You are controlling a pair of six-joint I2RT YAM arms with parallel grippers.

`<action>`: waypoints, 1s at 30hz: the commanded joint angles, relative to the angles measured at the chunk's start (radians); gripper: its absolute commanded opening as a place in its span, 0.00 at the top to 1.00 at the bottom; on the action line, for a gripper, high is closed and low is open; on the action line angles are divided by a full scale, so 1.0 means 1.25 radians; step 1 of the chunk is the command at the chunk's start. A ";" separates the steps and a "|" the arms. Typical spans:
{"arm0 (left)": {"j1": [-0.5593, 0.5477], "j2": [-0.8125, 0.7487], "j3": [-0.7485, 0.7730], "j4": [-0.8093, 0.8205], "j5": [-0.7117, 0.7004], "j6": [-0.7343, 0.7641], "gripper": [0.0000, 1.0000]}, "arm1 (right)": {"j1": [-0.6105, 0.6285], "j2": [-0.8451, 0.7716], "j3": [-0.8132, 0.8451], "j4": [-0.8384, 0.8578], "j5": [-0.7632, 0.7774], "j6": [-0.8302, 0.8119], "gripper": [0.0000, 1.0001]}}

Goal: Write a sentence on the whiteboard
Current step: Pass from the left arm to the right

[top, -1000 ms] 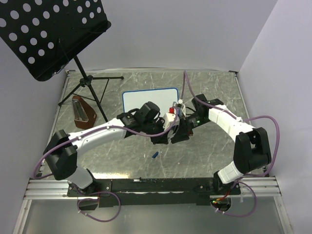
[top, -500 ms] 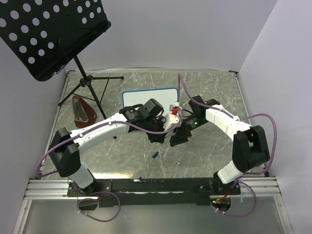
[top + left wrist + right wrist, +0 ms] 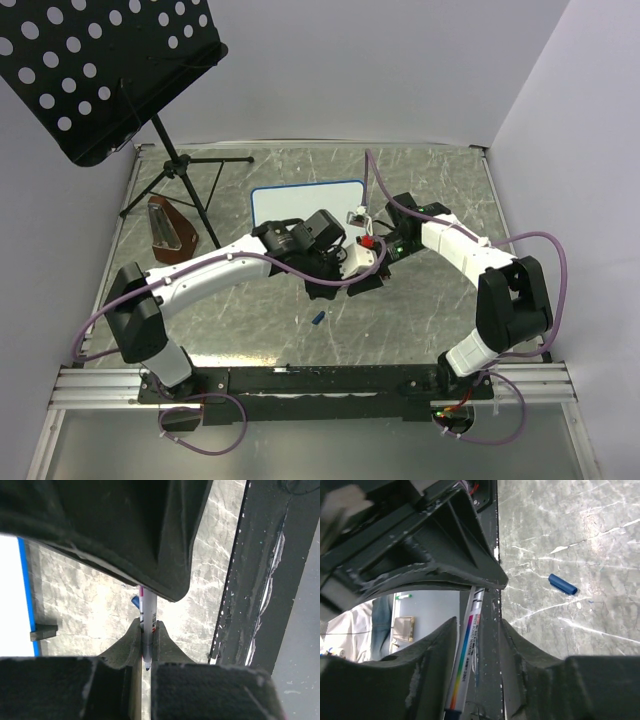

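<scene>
One white marker pen with a rainbow stripe [image 3: 468, 645], its print too small to read, is clamped in your left gripper [image 3: 147, 630]; your right gripper [image 3: 477, 625] straddles it, fingers apart. The blue-framed white rectangular whiteboard [image 3: 300, 205] lies on the grey marbled table [image 3: 430, 190] at their 12 o'clock, a small blue cap [image 3: 317, 318] at 7 o'clock.

Bright, even light, soft shadows; wrist views dark and blurred up close.

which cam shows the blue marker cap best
Right wrist: the blue cap lies whole, close and unobstructed. Top external shows the cap as a tiny speck; left wrist shows only a sliver of it.
</scene>
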 commanded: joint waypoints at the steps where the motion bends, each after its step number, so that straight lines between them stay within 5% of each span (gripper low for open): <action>1: -0.011 0.012 0.055 -0.024 -0.026 0.014 0.99 | 0.008 -0.011 0.013 0.013 -0.004 -0.001 0.59; 9: -0.020 0.035 0.091 -0.051 -0.050 0.019 0.99 | 0.028 -0.002 0.024 -0.008 -0.003 -0.017 0.74; 12: -0.020 0.038 0.092 -0.050 -0.069 0.017 0.99 | 0.034 0.007 0.033 -0.031 -0.004 -0.034 1.00; 16: -0.020 0.028 0.097 -0.036 -0.094 0.010 0.95 | 0.037 0.012 0.040 -0.055 -0.015 -0.058 1.00; 23: -0.017 -0.113 0.034 0.052 -0.134 -0.043 0.42 | 0.017 -0.068 -0.011 0.104 0.045 0.086 1.00; 27: 0.005 -0.259 -0.081 0.166 -0.130 -0.099 0.25 | -0.019 -0.096 -0.036 0.150 0.064 0.132 1.00; 30: 0.040 -0.396 -0.185 0.243 -0.130 -0.169 0.04 | -0.039 -0.122 -0.049 0.187 0.082 0.169 1.00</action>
